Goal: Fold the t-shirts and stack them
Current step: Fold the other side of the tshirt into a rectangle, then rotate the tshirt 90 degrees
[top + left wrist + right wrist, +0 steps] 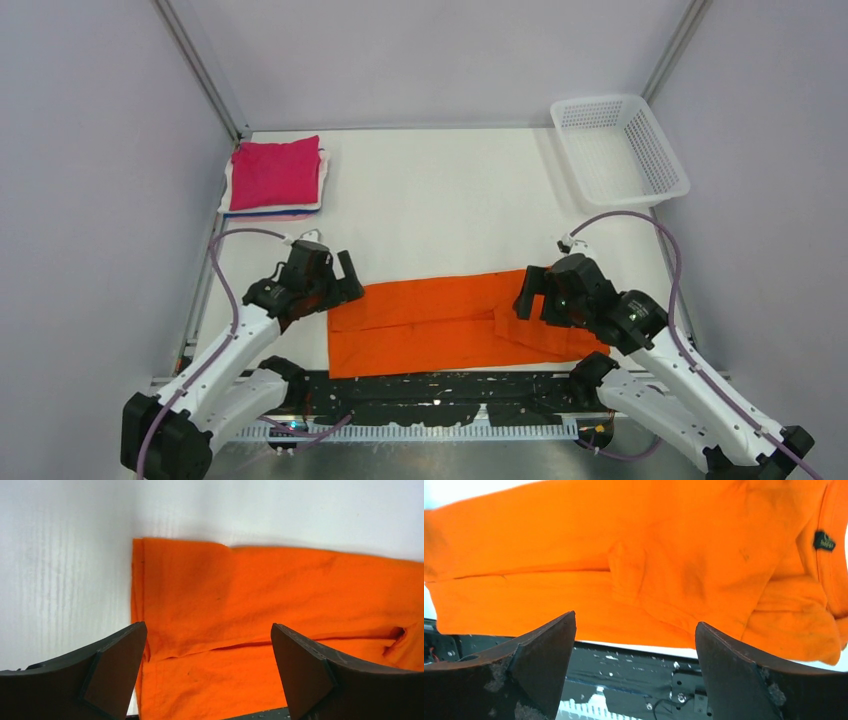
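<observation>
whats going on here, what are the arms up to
Two robot arms are folding t-shirts. The orange t-shirt lies partly folded along the near edge of the table. The left gripper is at its left end and the right gripper at its right end, both open and holding nothing. A folded magenta t-shirt tops a small stack at the far left, and a white basket stands far right.

place: lab cell | cues: grey panel walls (pixel 90 150); aluminium posts (pixel 200 70); white table (pixel 440 200)
</observation>
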### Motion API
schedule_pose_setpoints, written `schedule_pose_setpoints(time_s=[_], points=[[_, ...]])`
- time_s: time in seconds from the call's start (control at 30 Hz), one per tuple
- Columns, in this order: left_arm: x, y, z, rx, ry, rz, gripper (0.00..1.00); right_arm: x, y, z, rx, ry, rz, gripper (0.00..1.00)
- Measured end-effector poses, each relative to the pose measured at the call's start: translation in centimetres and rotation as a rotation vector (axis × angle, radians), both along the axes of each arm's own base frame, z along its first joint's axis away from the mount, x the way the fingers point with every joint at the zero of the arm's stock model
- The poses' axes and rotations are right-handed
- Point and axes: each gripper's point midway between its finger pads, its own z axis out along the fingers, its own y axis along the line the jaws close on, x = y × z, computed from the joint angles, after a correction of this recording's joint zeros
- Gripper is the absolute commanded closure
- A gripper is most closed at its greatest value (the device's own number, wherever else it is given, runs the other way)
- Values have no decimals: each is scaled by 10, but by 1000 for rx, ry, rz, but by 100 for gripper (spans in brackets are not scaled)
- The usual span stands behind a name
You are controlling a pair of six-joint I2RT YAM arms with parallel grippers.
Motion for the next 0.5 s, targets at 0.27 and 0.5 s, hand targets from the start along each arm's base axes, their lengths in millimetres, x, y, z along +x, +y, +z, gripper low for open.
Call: schedule_pose_setpoints(time_s=[0.27, 0.5], points=[[3, -43, -27, -147, 92, -134, 1, 25, 22, -27, 24, 28, -30, 4], [3, -60, -48, -207, 151, -188, 0, 39, 9, -96, 65, 165, -207, 5]])
